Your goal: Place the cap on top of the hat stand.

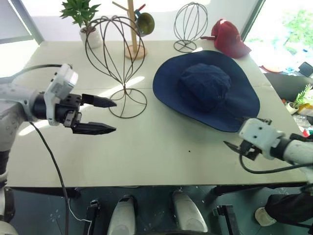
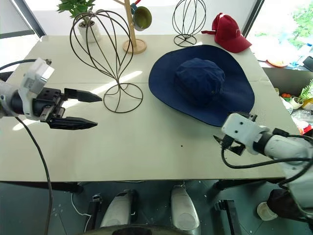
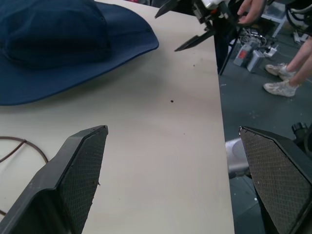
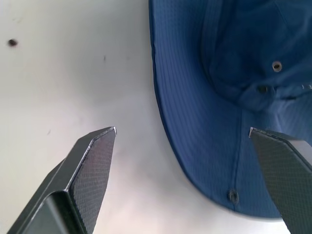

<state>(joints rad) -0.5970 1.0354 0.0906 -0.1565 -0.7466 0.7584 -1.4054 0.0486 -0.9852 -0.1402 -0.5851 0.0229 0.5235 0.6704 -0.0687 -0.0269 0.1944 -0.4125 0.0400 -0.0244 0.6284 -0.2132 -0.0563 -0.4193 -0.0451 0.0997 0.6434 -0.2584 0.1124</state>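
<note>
We find the navy sun hat (image 1: 206, 90) lying flat on the bench (image 1: 161, 156), crown up, its wide brim spread toward the right near corner. The tall wire hat stand (image 1: 116, 63) rises to its left, ring base on the bench, well apart from the brim and bare on top.

Our right gripper (image 4: 183, 141) sits at the near right edge of the bench with its jaws spread wide and nothing between them. In the right wrist view the brim's near edge lies just ahead, curving across the gap between the two fingers, so the hat is forward and slightly inward of this hand. We judge the right arm much the nearer one for the pick-up, and the brim edge the natural place to take hold.

Our left gripper (image 1: 100, 115) hovers above the bench in front of the stand's base, pointing toward the hat, jaws also open and empty. The hat lies well beyond its tips.

We expect the floppy brim to sag once lifted, so the carry leftward to the stand will need height.
</note>
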